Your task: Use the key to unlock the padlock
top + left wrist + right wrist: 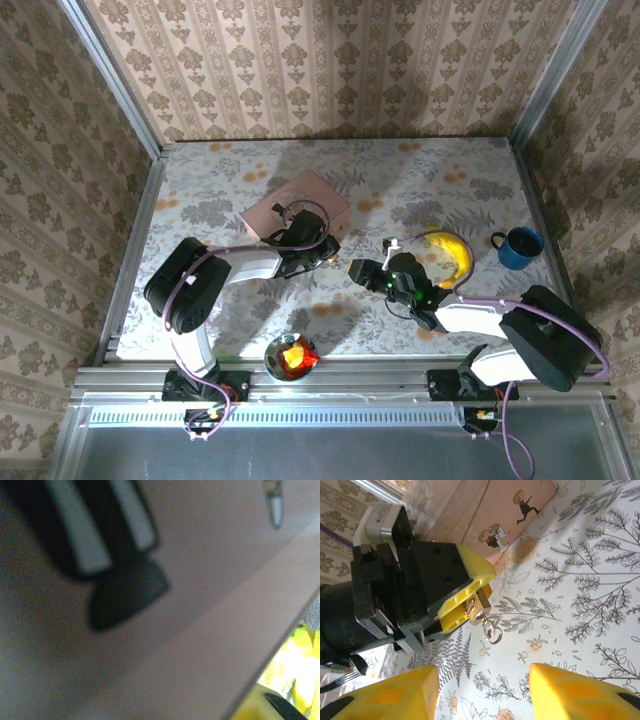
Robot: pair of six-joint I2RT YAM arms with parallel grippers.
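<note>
Yellow fingers [390,695] of the right pincer [484,674] sit at the bottom of the right wrist view, set apart with only the leaf-printed worktop [580,605] showing between them and nothing in their grip. Just beyond them, the left pincer [472,596] reaches in from the left, its black body ending in two yellow fingers that are clamped on the padlock [480,608]. This small brass-gold block is pinched near the fingertips and held just above the worktop. A tiny silvery key [489,626] juts from the padlock's exposed end, pointing down and toward the right pincer, with a thin wire ring at its free end. Whether the ring touches the worktop cannot be told. Behind the left pincer lies the pink box [485,505], flat on the worktop, with small cartoon figures printed on its face. From the top camera, the two pincers face each other near the middle of the worktop, close together but not touching, and the pink box sits just behind the left one. A yellow banana [452,250] lies beside the right arm, with a blue mug [518,248] further right. At the near edge, between the arm bases, stands a small bowl [268,352] with something orange and red inside. The left wrist view is a blurred stretch of pink surface.
</note>
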